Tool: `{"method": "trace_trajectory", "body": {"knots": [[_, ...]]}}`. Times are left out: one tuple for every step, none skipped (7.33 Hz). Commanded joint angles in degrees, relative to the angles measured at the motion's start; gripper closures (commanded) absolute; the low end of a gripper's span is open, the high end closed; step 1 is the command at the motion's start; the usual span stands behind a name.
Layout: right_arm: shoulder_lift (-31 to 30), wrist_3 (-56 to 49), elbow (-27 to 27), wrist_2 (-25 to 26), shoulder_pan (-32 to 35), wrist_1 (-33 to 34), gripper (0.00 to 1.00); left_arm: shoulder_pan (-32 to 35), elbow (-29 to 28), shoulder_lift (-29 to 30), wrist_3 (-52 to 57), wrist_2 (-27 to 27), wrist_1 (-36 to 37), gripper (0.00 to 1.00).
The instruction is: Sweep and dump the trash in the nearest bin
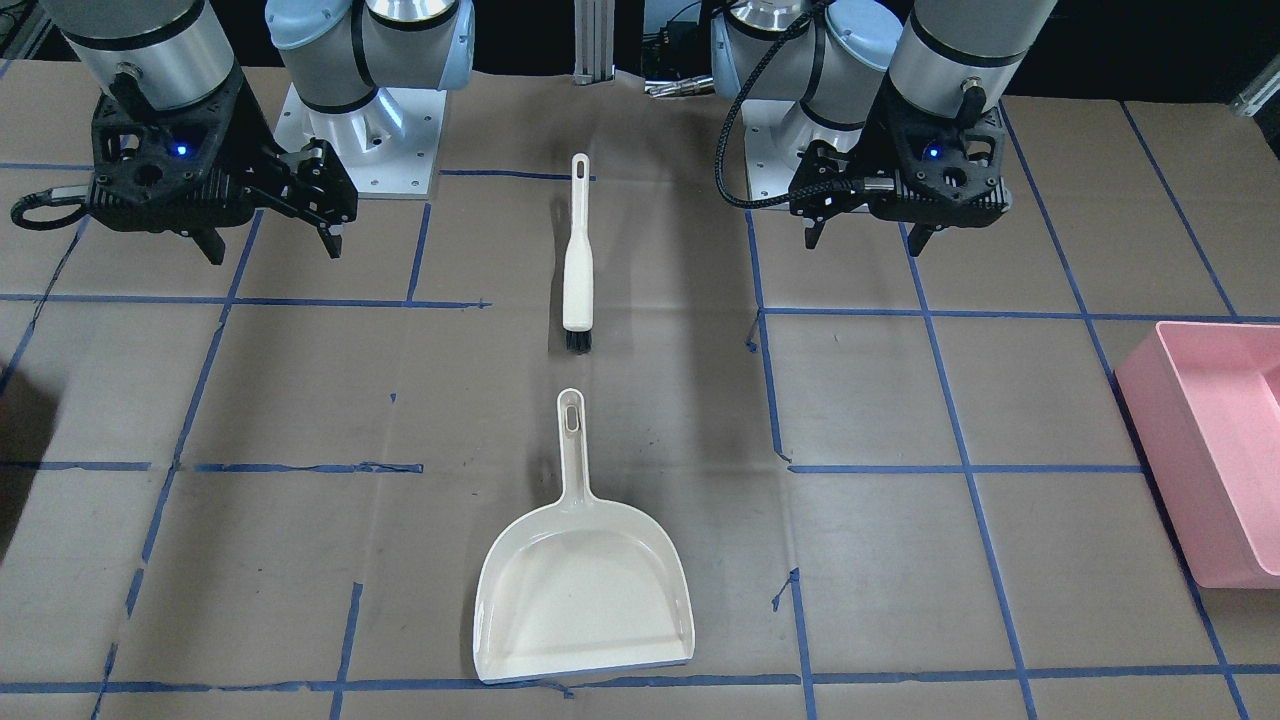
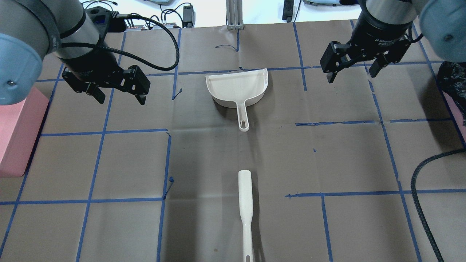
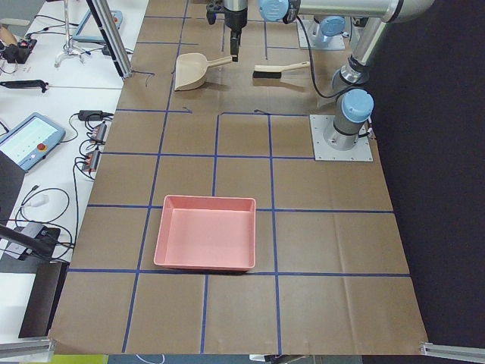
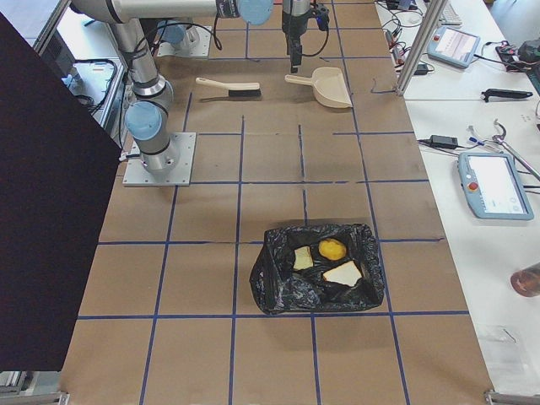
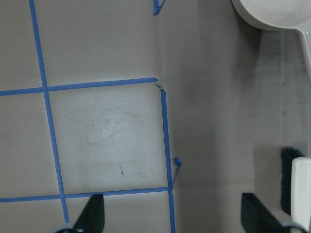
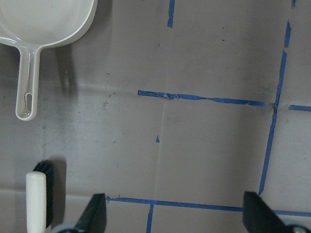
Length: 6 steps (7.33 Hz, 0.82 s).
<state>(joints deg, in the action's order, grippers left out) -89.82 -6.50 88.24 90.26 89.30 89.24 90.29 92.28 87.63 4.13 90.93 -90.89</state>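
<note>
The trash lies inside a black-bag-lined bin [image 4: 278,287]: a yellow lump [image 4: 332,249] and two bread pieces [image 4: 303,258] [image 4: 342,273]. A cream dustpan [image 2: 236,85] [image 1: 585,590] rests empty at mid-table. The white brush [image 2: 245,203] [image 1: 577,265] with black bristles lies in line with the dustpan's handle, nearer the robot. My left gripper [image 2: 120,98] [image 5: 175,216] hovers open left of the dustpan and holds nothing. My right gripper [image 2: 351,76] [image 6: 177,216] hovers open to the right, also holding nothing.
A pink bin [image 2: 14,138] [image 3: 206,231] sits at the table's left end. The black-lined bin [image 2: 451,80] stands at the right end. Blue tape lines grid the brown paper table cover. A black cable [image 2: 422,189] loops at the right.
</note>
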Motion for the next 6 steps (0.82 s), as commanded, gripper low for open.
{"method": "trace_trajectory", "body": {"knots": [[0.00,0.00,0.00,0.00,0.00,0.06,0.00,-0.03,0.00,0.00,0.00,-0.40,0.01,0.00],[-0.09,0.00,-0.09,0.09,0.00,-0.11,0.00,0.06,0.00,0.00,0.00,-0.40,0.01,0.00],[-0.18,-0.09,0.00,2.09,0.09,-0.12,0.00,-0.03,0.00,0.00,0.00,-0.31,-0.07,0.00],[-0.27,-0.26,-0.09,3.24,0.09,-0.20,0.00,0.06,0.00,-0.09,0.00,-0.49,-0.07,0.00],[-0.27,-0.26,0.00,3.17,0.18,-0.03,0.00,0.06,0.00,-0.09,0.00,-0.49,-0.07,0.00],[-0.35,-0.26,-0.09,3.08,0.18,0.06,0.00,-0.03,0.00,-0.09,0.00,-0.40,-0.07,0.00]]}}
